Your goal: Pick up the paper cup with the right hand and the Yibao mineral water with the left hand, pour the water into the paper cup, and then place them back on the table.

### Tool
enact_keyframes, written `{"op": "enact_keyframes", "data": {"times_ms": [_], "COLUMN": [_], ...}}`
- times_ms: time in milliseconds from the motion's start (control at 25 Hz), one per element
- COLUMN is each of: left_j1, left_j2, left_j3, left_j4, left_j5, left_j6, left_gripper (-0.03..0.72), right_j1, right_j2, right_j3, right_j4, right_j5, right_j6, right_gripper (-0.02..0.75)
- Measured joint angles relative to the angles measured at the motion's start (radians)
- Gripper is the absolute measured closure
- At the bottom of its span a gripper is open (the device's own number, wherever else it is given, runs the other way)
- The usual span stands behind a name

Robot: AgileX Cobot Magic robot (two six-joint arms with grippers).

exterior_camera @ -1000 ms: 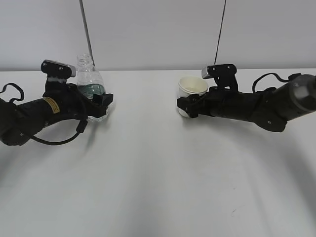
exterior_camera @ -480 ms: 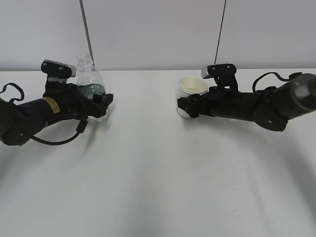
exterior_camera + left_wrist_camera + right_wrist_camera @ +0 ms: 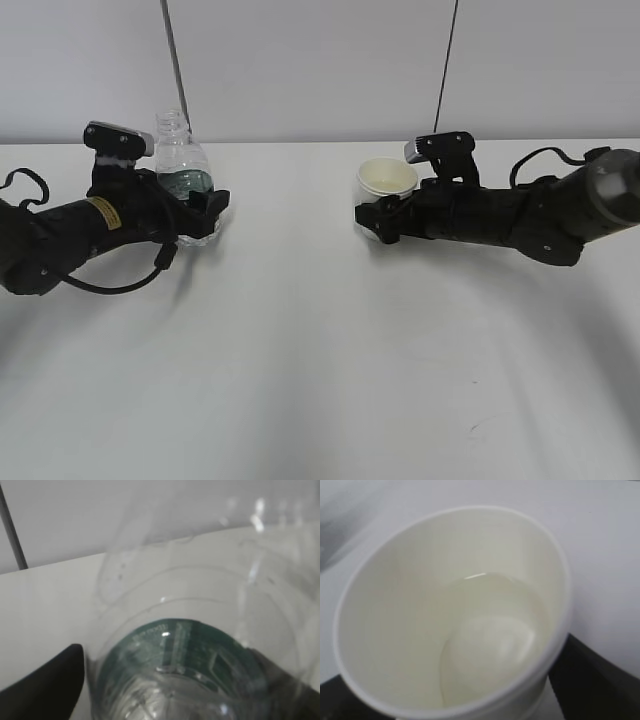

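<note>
The paper cup (image 3: 386,186) is between the jaws of the right hand (image 3: 392,212), which are open low around its wall; whether it is level or tilted a little, and whether it is in contact with the table (image 3: 320,350), cannot be told for sure. In the right wrist view a small pool of the water (image 3: 492,635) is seen lying to one side of the cup bottom, which agrees with the slant of the view. The Yibao mineral water (image 3: 183,175) stands upright well to the left of the cup, and it is clasped around its lower body by the left hand (image 3: 205,210); no cap is seen on its neck, and how much water remains in it cannot be judged. The step in hand seems to be the handling of the cup near the table. To do it well, the open right hand should draw back without knocking the cup, so that the water is not spilled, and the jaws should be kept wide, because thin paper is easily crushed. The table is white, matte and plain. Behind the cup a pale wall is seen, with two thin dark cables (image 3: 445,60) hanging before it.
</note>
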Motion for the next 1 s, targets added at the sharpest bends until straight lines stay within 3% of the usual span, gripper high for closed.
{"op": "enact_keyframes", "data": {"times_ms": [520,1000], "left_j1": [0.0,0.0], "left_j2": [0.0,0.0], "left_j3": [0.0,0.0], "left_j4": [0.002,0.005], "left_j5": [0.0,0.0], "left_j6": [0.0,0.0], "left_gripper": [0.113,0.113], "right_j1": [0.0,0.0], "right_j2": [-0.046,-0.05], "right_j3": [0.0,0.0], "right_j4": [-0.083,-0.239], "right_j5": [0.087,0.115], "right_j6": [0.068,0.237], "right_gripper": [0.081,0.142]}}
